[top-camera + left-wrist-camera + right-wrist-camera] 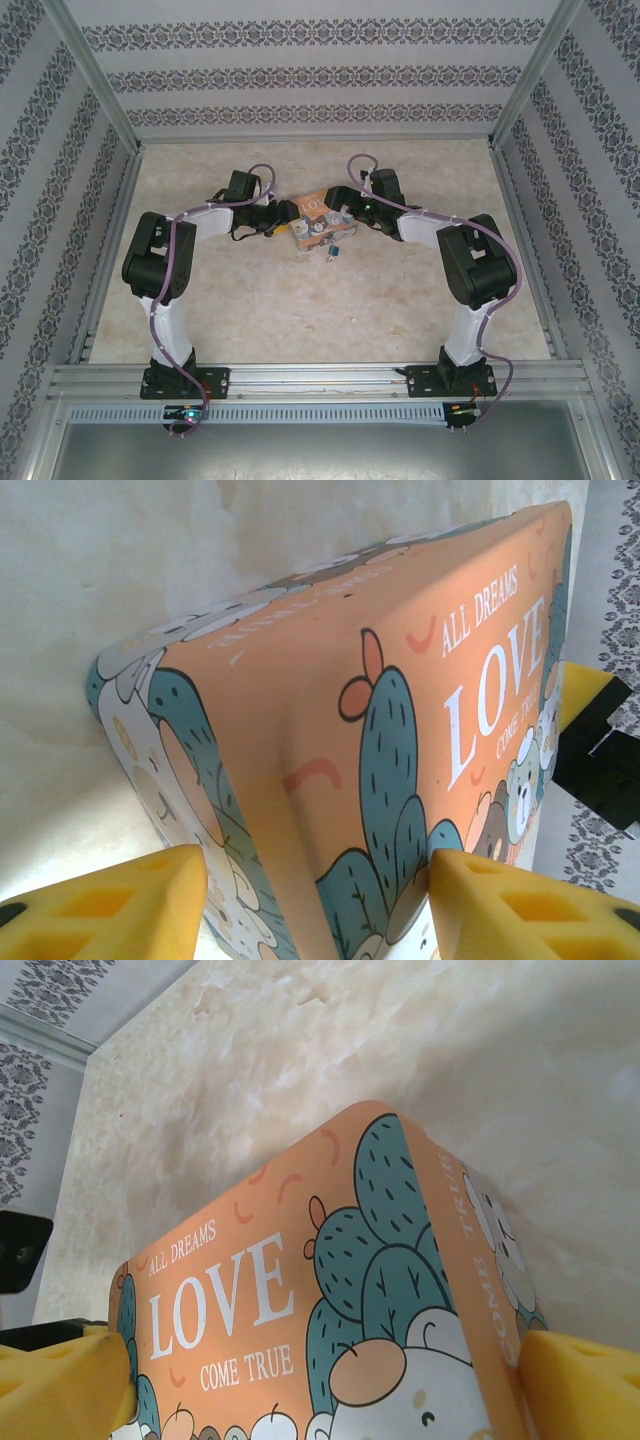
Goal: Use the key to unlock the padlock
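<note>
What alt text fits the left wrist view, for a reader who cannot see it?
An orange rectangular tin box printed with LOVE, a teal cactus and cartoon bears lies on a beige marbled table. The left gripper straddles its near end with yellow fingertips; contact is unclear.

- I see the tin (400,730) as orange, with teal cacti and white "LOVE" lettering.
- The padlock (338,250) is blue-teal.
- My right gripper (320,1380) has yellow pads (580,1390).
- The table (320,330) is beige and marbled.
- The walls (300,80) are white with dark floral stripes.
</note>
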Robot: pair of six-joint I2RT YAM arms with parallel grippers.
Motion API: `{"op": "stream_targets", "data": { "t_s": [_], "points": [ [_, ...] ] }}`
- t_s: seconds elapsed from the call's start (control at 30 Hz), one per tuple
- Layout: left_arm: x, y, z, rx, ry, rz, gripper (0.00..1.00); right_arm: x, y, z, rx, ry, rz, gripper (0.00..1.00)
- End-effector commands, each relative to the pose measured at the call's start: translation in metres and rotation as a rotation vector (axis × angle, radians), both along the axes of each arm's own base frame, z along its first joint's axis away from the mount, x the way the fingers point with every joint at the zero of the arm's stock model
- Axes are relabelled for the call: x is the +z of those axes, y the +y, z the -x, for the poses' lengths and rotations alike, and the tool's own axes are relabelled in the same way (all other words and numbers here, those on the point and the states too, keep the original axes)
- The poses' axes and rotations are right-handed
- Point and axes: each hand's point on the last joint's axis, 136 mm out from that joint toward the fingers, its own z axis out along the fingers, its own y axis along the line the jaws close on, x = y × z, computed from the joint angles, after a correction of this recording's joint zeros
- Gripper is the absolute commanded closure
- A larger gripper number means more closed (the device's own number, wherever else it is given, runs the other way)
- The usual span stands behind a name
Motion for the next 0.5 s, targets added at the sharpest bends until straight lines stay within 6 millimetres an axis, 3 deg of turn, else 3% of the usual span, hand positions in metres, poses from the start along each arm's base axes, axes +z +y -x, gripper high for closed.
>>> {"op": "stream_targets", "data": {
  "t_s": [0.0,0.2,0.47],
  "points": [
    [0.004,0.012,0.0,0.022,-0.019,-0.064,0.39,0.011,0.001,0.006,0.007,-0.03,-0.009,0.02],
    [0.017,0.031,-0.005,0.072,-0.066,-0.098,0.38,0.017,-0.027,0.005,-0.077,-0.058,0.041,0.02],
    [0.05,0.052,-0.011,0.099,-0.184,-0.154,0.36,0.025,-0.062,0.024,-0.133,-0.085,0.073,0.02]
  ]
}}
